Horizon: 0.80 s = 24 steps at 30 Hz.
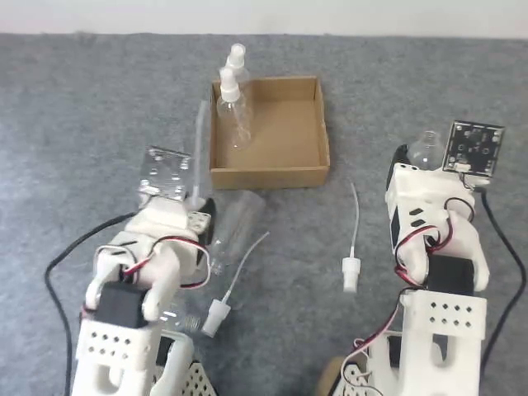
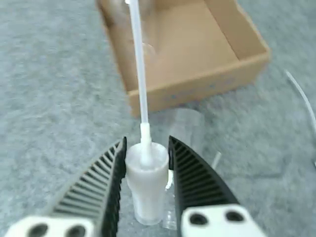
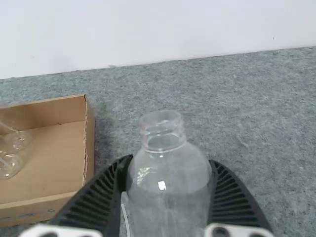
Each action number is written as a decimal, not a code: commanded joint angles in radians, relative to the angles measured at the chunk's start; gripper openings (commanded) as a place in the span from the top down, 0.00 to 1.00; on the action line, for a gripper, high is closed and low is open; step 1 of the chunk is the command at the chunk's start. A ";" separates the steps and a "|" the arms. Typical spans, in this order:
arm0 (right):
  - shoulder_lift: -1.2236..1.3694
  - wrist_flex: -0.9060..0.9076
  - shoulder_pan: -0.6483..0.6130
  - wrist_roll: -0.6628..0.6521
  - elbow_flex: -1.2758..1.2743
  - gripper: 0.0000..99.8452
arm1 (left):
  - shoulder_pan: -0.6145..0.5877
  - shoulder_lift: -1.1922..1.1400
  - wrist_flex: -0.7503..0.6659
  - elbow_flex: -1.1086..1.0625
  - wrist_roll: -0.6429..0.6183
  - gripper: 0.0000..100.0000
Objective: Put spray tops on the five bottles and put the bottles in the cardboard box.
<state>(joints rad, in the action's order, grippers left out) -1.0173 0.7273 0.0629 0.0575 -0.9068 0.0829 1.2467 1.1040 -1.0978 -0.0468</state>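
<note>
While the left hand (image 2: pixel 146 144) is closed on a spray top (image 2: pixel 145 180), with a finger pressed to each side of the cap, the tube (image 2: pixel 138 74) reaches out past the fingertips. From above it runs just outside the left wall of the box (image 1: pixel 268 175). The right hand (image 3: pixel 169 162) is clamped around the body of an uncapped bottle (image 3: pixel 167 173). Its open neck points away from the arm, and it is held to the right of the box, well apart from the right wall.

The open box sits at the far middle of the grey worktop (image 1: pixel 99 107). Two capped bottles (image 1: pixel 233 106) lie inside against its left wall, and one nozzle pokes out over the far edge. To their right, brown floor shows as far as the right wall.

A loose bottle (image 1: pixel 235 221) with no cap lies just in front of the near wall, close beside the left arm. A second top (image 1: pixel 216 315) rests by that arm's base, its tube slanting up towards the loose bottle. A third top (image 1: pixel 351 274) lies between the two arms, with its tube aimed at the near right corner of the box but ending short of it. Bare worktop separates this top from the right arm, and a wider bare stretch lies left of the box.
</note>
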 commanded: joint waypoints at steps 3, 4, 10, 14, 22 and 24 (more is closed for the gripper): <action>-0.027 -0.024 -0.007 0.002 0.009 0.86 | -0.089 0.029 0.005 0.015 -0.023 0.97; -0.027 -0.024 -0.007 0.002 0.009 0.86 | -0.098 0.029 0.005 0.015 -0.023 0.97; -0.027 -0.024 -0.007 0.002 0.009 0.86 | -0.152 0.029 -0.018 0.012 -0.032 0.99; -0.027 -0.024 -0.007 0.002 0.009 0.86 | -0.172 0.028 -0.018 0.010 -0.032 0.99; -0.027 -0.024 -0.027 0.000 0.009 0.86 | -0.215 0.025 -0.018 0.010 -0.031 0.99; -0.027 -0.024 -0.038 0.000 0.009 0.86 | -0.215 -0.011 -0.018 0.015 -0.031 0.99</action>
<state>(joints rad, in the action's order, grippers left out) -1.0173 0.7273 0.0491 0.0575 -0.9068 -0.1258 1.2559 1.1040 -1.0978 -0.0667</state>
